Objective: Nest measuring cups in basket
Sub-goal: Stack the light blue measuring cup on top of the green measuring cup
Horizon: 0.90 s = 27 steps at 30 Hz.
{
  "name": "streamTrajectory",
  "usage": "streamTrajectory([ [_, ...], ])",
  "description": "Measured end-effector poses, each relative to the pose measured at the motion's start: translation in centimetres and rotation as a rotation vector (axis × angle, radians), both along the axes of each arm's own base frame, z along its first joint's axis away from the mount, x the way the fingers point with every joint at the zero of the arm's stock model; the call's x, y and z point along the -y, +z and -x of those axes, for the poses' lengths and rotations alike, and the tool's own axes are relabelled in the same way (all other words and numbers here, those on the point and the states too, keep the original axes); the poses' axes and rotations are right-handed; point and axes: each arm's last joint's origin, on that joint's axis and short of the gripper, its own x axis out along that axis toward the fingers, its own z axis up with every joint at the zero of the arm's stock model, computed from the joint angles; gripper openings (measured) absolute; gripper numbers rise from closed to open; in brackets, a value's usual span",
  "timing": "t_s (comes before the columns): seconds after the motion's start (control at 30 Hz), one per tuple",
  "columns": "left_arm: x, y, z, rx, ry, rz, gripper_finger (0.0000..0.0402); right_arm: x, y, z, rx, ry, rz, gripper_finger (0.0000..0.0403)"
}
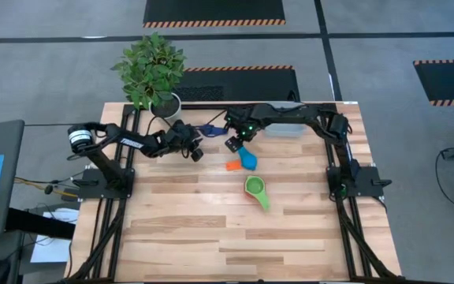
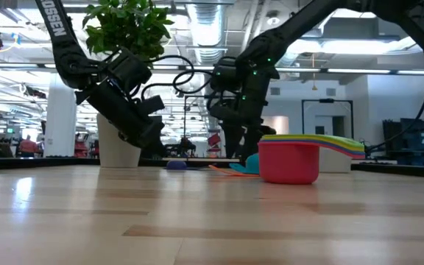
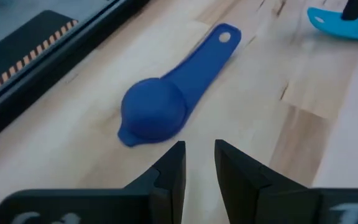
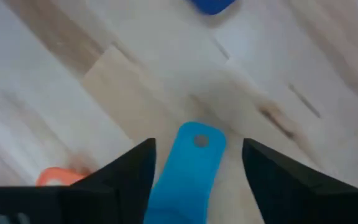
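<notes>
A blue cup [image 3: 154, 112] lies upside down on the table just beyond my left gripper [image 3: 199, 163], which hovers over it, open by only a narrow gap. My right gripper [image 4: 197, 149] is open and low over the light blue cup [image 1: 248, 160]; its fingers stand on either side of that cup's handle [image 4: 191, 165]. An orange cup [image 1: 233, 166] lies beside the light blue one. A nested stack, green on top [image 1: 256, 189] and red outside [image 2: 289, 162], stands nearer the table's middle. The grey-blue basket [image 1: 286, 130] sits at the far edge.
A white pot with a green plant [image 1: 165, 102] stands at the far left corner, close behind my left arm. The two grippers [image 1: 196, 151] [image 1: 233, 144] are near each other. The near half of the wooden table [image 1: 211, 237] is bare.
</notes>
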Motion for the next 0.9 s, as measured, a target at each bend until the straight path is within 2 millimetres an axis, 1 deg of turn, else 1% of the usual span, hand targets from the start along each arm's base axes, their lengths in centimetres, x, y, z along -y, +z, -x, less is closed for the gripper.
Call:
streamTrajectory([
  [0.1,0.0,0.1,-0.1,0.016,-0.004,-0.005,0.0076,0.2,-0.1,0.0,0.003,0.0,0.007,0.0283],
  [0.17,-0.1,0.2,-0.1,0.023,-0.007,-0.013,0.0076,0.5,-0.8,-0.2,0.005,-0.002,0.005,0.0285],
  [0.23,-0.1,0.3,-0.2,0.033,-0.008,-0.017,0.0076,0.7,-1.5,0.0,-0.013,-0.005,-0.022,0.0285],
  [0.3,-0.1,0.3,-0.2,0.036,-0.007,-0.02,0.0076,0.8,-2.3,-0.6,-0.012,0.0,-0.025,0.0285],
  [0.43,-0.1,0.3,-0.2,0.036,-0.011,-0.017,0.0076,0.4,-2.3,-0.6,-0.045,0.0,-0.025,0.0285],
  [0.53,-0.1,0.4,-0.3,0.045,-0.022,-0.013,0.0076,-0.1,-2.2,-0.8,-0.052,0.007,-0.011,0.0272],
  [0.6,-0.1,0.4,-0.3,0.052,-0.022,-0.016,0.0076,-0.4,-2.2,-0.9,-0.059,0.014,-0.007,0.0251],
  [0.67,-0.1,0.5,-0.3,0.058,-0.025,-0.017,0.0076,-0.7,-2.2,-0.9,-0.066,0.023,-0.007,0.0219],
  [0.9,-0.1,0.5,-0.3,0.057,-0.028,-0.014,0.0076,-1.5,-2.0,-1.2,-0.062,0.045,-0.01,0.0069],
])
